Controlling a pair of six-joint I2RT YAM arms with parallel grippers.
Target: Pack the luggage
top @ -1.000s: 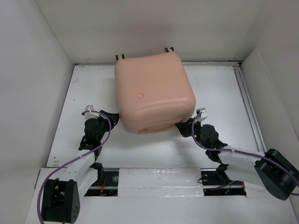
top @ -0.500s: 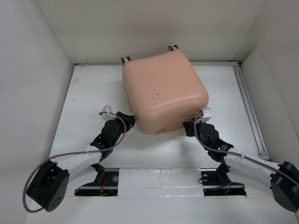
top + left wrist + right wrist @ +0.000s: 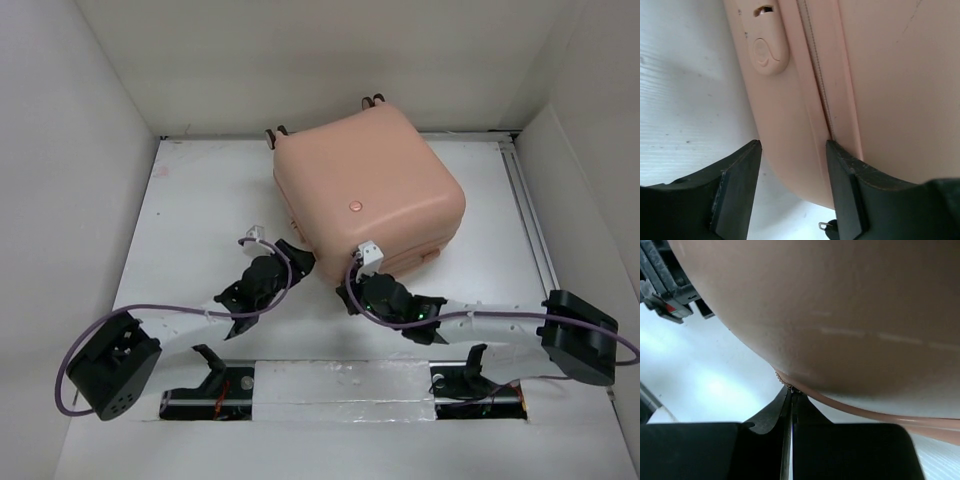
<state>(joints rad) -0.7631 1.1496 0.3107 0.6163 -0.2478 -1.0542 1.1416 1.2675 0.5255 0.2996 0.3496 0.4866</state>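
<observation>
Luggage (image 3: 365, 195): closed, lying skewed at mid-table (image 3: 200, 200), wheels rearward.
Zip seam (image 3: 820, 85): runs round the near corner.
Right gripper (image 3: 790, 390): jaws together at the seam (tab caught or not, cannot tell).
Left gripper (image 3: 793, 144): jaws apart beside the shell, gripping nothing.
Recommendation: brace the shell left; draw along the seam, low.

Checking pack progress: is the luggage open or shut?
Shut. From above the luggage shows only pink shell, no lining; the left wrist view has its halves meeting along the seam. Zipped: cannot tell.
</observation>
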